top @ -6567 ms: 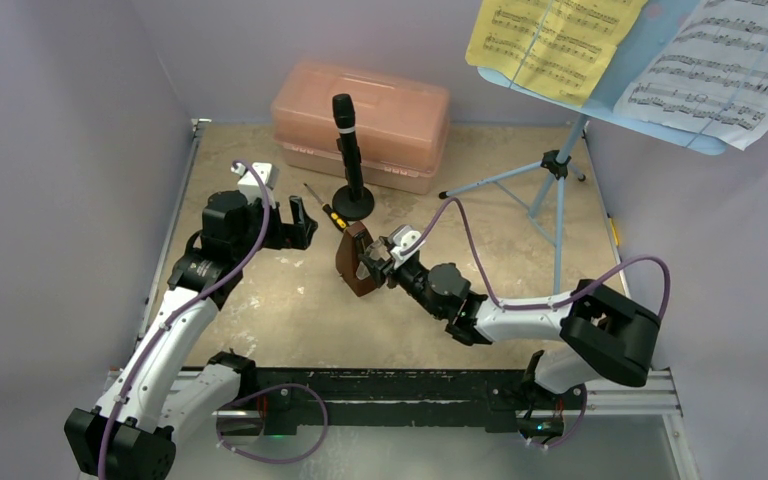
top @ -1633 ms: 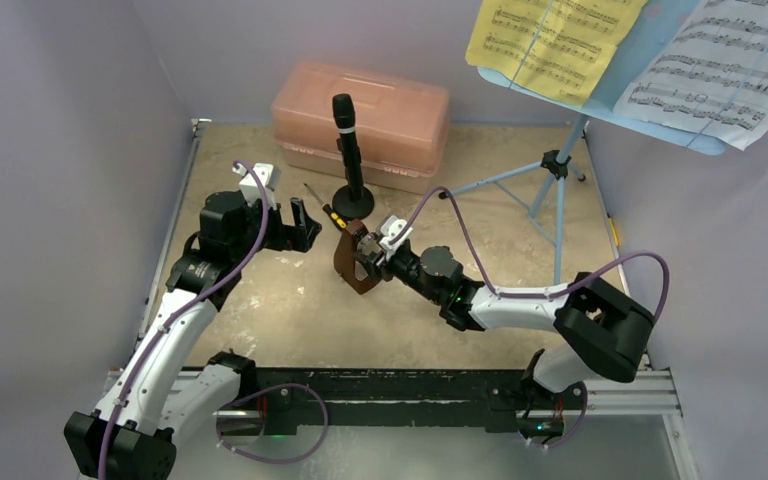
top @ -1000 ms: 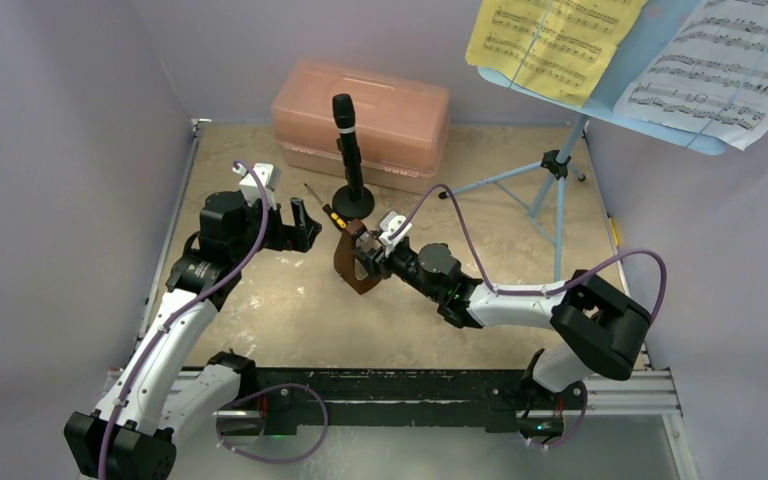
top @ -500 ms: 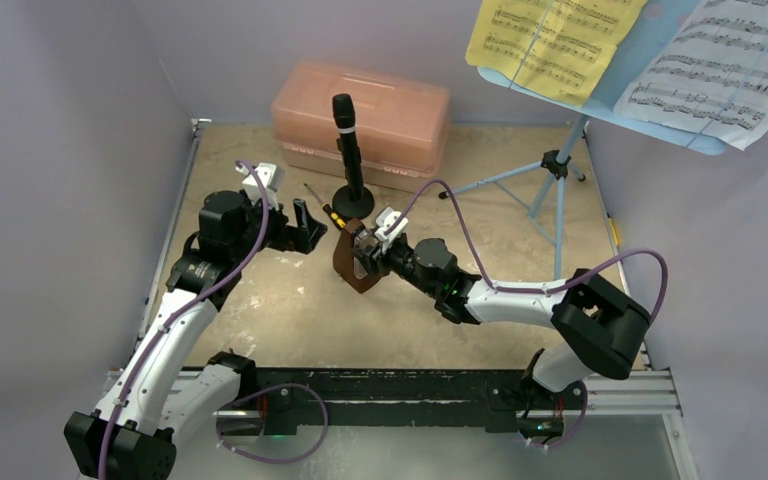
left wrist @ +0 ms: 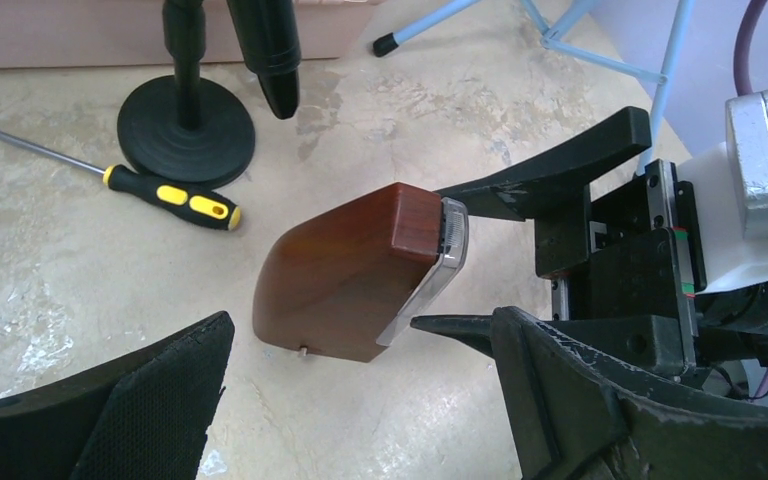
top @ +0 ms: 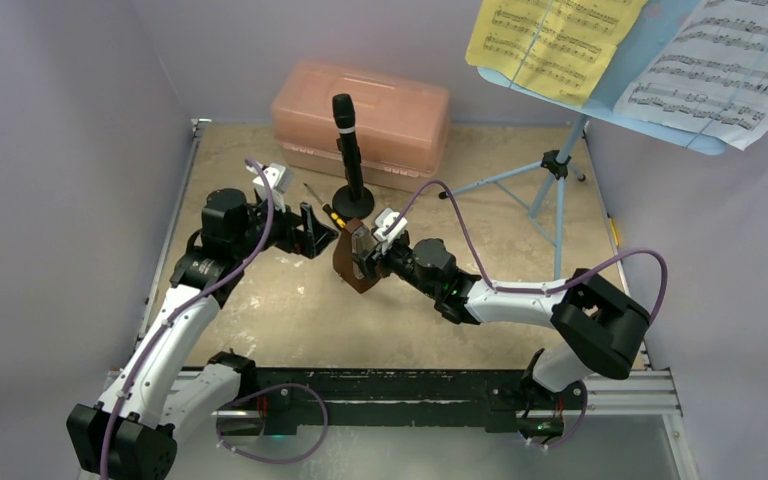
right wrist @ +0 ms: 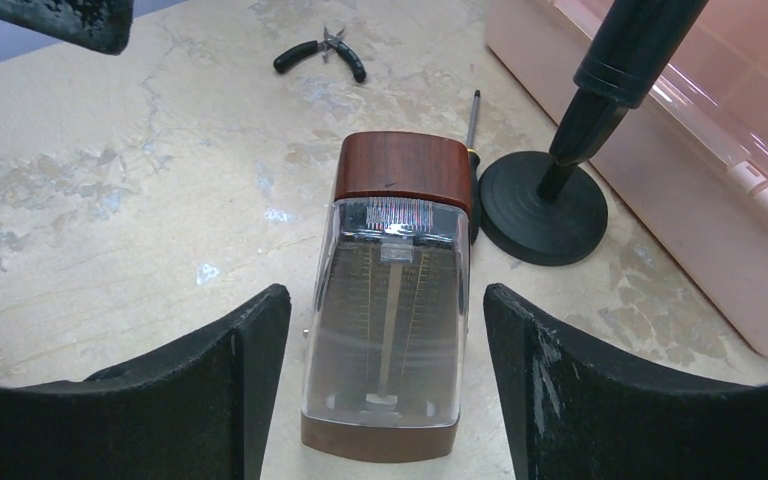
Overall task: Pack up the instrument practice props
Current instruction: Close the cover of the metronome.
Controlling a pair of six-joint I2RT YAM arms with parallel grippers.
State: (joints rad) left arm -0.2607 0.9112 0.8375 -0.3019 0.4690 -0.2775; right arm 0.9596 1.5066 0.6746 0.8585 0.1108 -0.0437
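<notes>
The brown wooden metronome with a clear front cover sits on the table at mid-left. My right gripper is open around it, with a gap between each finger and the metronome. My left gripper is open just left of it, and the metronome lies ahead of its fingers. The black microphone stands upright on its round base behind them. The light-blue music stand at back right carries a yellow sheet and a white sheet.
The translucent pink case stands shut at the back, behind the microphone. A yellow-and-black screwdriver lies beside the microphone's base. Small black pliers lie on the table further left. Purple walls close in both sides.
My right gripper's jaws have widened and let go of the metronome. My left gripper has moved right, closer to the metronome.
</notes>
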